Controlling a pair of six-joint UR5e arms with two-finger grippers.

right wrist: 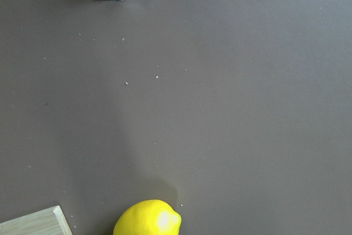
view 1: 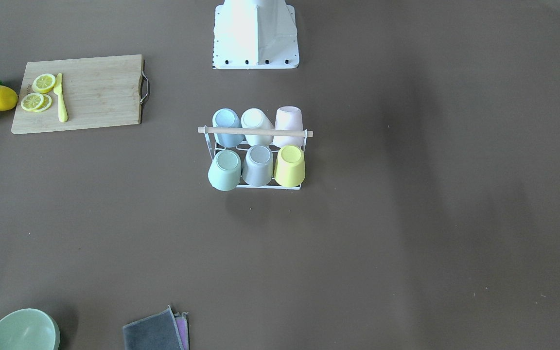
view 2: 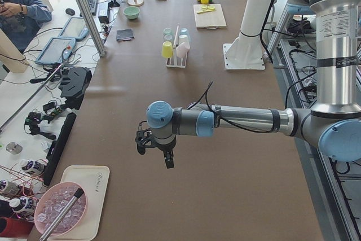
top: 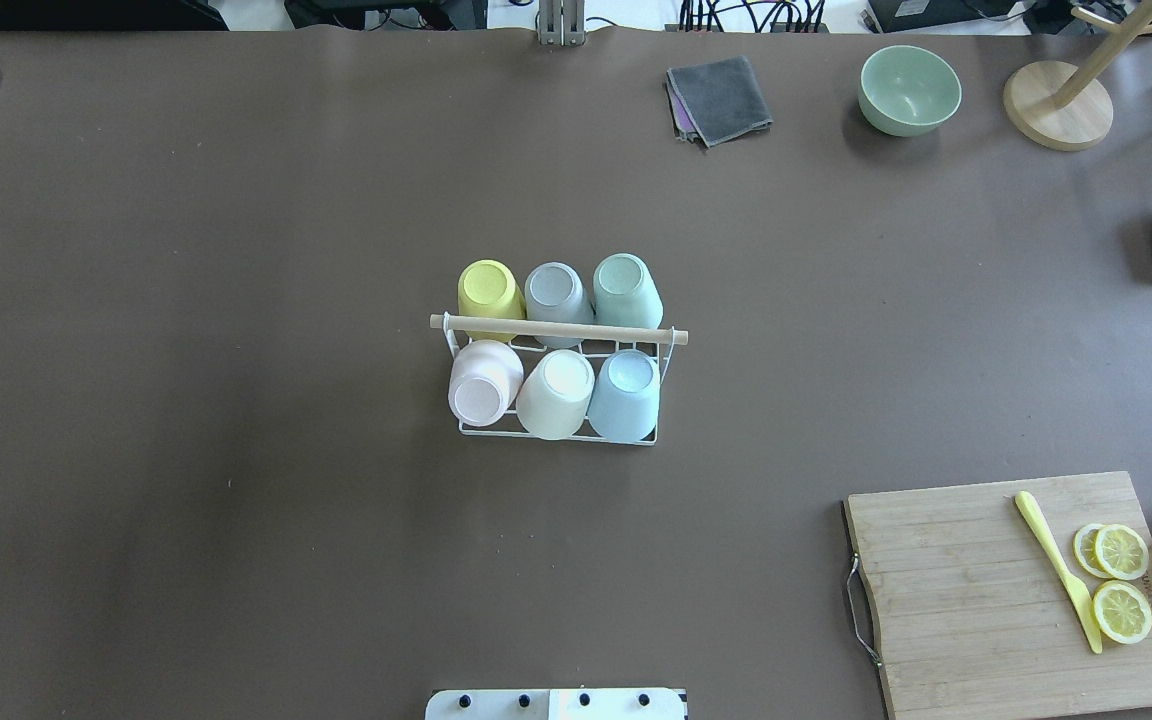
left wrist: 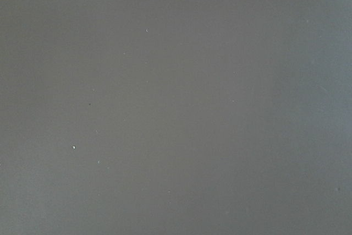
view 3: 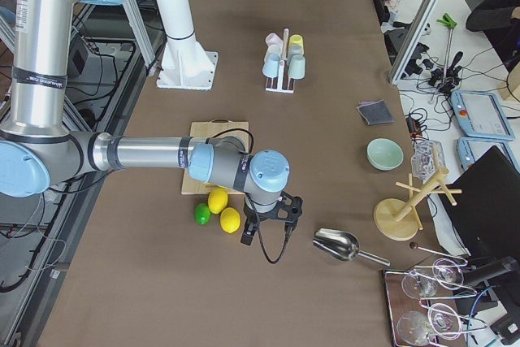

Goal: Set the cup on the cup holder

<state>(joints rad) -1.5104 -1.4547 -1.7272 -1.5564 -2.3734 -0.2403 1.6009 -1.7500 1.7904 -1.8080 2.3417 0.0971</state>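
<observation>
You had six cups (top: 553,292) seated on the cup holder (top: 558,329); left tool (view 2: 155,149) and right tool (view 3: 272,217) hung well away, and both stood wide open.

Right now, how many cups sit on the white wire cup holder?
6. Far row: yellow cup, grey cup, mint-green cup. Robot-side row: pale pink cup, cream cup, light blue cup. None looks hidden.

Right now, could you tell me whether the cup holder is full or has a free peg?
Full. The cup holder carries six upside-down cups, three per row; no bare peg shows.
</observation>
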